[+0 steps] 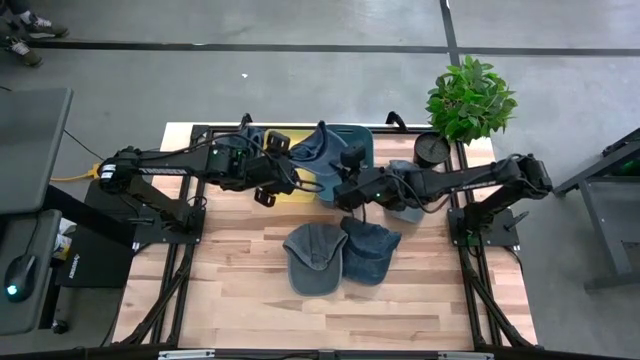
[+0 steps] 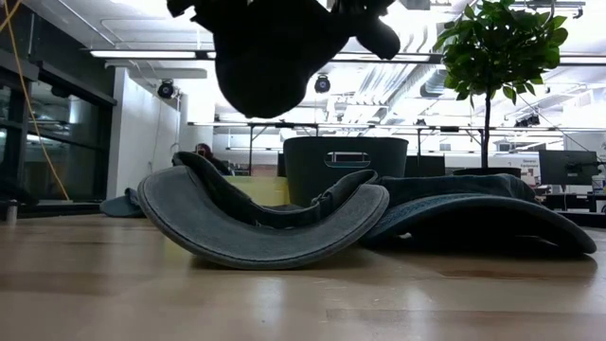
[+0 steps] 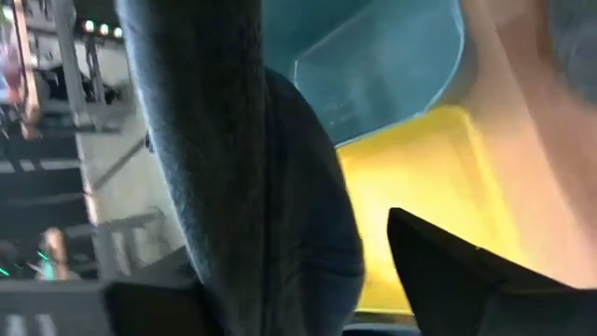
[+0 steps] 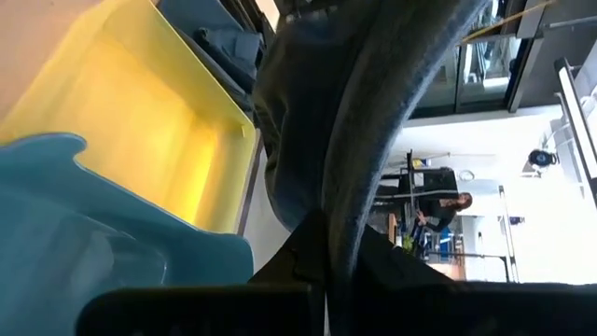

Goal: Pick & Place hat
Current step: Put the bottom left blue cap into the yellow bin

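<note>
Denim hat [image 1: 312, 148] betw both arms, over bins

The table [image 1: 250, 300] is pale wood, planked, with a smooth satin sheen that mirrors light in the low view; the four caps lying on it [image 1: 340, 258] are blue-grey denim-like cloth, matt and slightly faded, with stitched brims; the held cap [image 4: 373, 103] shows a coarse woven weave close up; the yellow bin [image 4: 168, 121] and the teal bin [image 3: 373, 56] look like smooth moulded plastic, faintly glossy; both arms [image 1: 180, 165] are dark matt metal or plastic.
</note>
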You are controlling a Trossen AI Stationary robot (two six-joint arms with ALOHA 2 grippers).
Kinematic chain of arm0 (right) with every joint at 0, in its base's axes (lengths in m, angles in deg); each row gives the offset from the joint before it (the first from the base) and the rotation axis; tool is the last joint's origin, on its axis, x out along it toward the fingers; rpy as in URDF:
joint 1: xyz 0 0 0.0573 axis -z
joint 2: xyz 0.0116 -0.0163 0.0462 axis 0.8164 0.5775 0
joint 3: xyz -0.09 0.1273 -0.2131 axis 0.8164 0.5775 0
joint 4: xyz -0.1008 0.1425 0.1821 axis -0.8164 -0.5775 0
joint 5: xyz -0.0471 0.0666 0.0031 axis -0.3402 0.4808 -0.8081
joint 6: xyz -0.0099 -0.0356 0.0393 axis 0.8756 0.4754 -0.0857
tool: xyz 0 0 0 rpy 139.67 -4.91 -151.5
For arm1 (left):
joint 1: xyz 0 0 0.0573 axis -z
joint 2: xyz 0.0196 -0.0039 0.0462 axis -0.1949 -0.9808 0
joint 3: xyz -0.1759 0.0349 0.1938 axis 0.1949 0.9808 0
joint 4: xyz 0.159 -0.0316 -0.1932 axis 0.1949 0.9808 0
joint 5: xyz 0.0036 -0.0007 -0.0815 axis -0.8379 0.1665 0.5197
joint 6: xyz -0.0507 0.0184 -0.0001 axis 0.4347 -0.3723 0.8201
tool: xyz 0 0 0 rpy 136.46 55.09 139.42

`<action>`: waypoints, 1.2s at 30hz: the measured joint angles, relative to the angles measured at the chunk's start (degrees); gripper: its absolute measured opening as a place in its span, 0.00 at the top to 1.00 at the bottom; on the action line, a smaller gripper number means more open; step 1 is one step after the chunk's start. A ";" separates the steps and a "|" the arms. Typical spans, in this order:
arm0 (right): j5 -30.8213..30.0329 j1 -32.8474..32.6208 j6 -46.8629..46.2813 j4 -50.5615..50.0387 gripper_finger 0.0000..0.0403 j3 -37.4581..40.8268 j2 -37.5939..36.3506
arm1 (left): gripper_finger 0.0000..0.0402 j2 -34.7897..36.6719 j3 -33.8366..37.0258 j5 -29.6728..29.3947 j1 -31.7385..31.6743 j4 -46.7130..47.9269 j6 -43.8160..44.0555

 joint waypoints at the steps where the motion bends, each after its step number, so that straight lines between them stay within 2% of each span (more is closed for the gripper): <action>1: -0.10 0.41 0.10 0.02 0.99 0.00 0.00 | 0.37 0.00 0.00 -0.41 0.03 -0.11 2.50; 6: -2.38 2.20 2.30 -0.11 0.99 0.00 0.00 | 0.31 0.00 0.00 -5.34 -0.02 -0.12 16.04; 12: -5.72 3.62 2.08 0.29 0.99 -0.05 -0.03 | 0.31 0.02 0.04 -9.16 0.05 0.69 24.87; 18: -7.09 5.20 4.15 1.31 0.99 -0.11 -0.09 | 0.31 0.02 0.04 -6.51 -0.03 0.39 41.98; 25: -4.40 5.05 7.00 1.85 0.99 -0.11 -0.07 | 0.31 0.02 0.04 -6.05 -0.02 -0.05 73.12; 30: -3.90 5.00 8.00 2.46 0.99 -0.11 -0.04 | 0.31 0.03 0.04 -4.07 -0.04 -2.30 90.20; 36: -3.90 5.11 8.33 2.80 0.99 -0.11 0.74 | 0.31 0.31 0.02 -4.64 -0.02 -4.82 99.21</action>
